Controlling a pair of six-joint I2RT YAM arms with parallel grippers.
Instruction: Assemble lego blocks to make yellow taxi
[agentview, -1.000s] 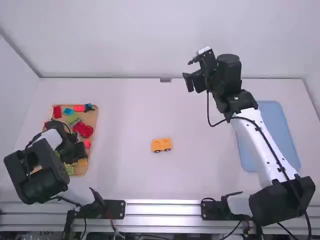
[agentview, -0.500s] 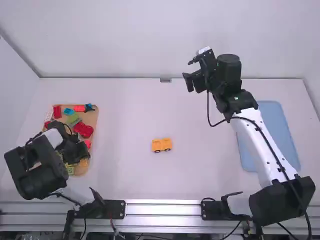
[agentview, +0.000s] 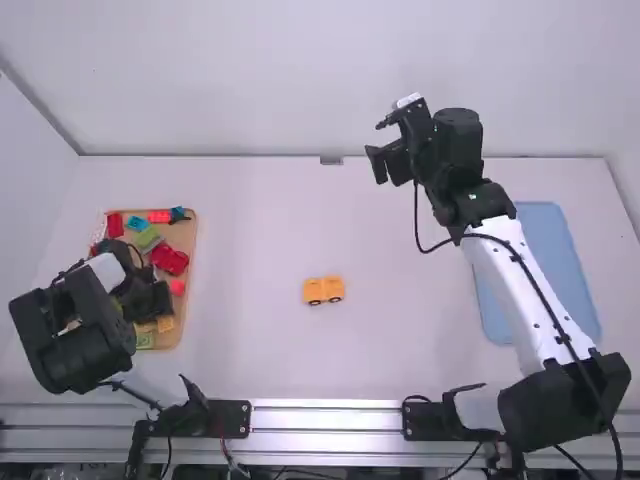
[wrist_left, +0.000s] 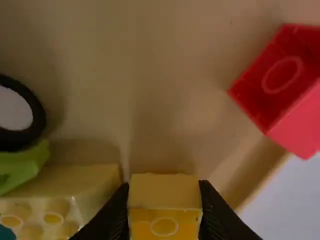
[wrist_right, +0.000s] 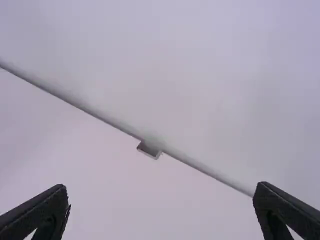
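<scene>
Yellow taxi (agentview: 323, 290) looks light and stiff; I'd grip its sides. Left hand (wrist_left: 164, 192) pinches a yellow block (wrist_left: 164, 195), right hand (wrist_right: 160, 192) spread.

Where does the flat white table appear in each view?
High view: the flat white table spreads below the white wall.
Left wrist view: past the tan rectangular tray's edge.
Right wrist view: between the right gripper's fingers, up to the wall.
Landmark, high and right wrist views: small grey metal bracket at the table's far edge.
</scene>
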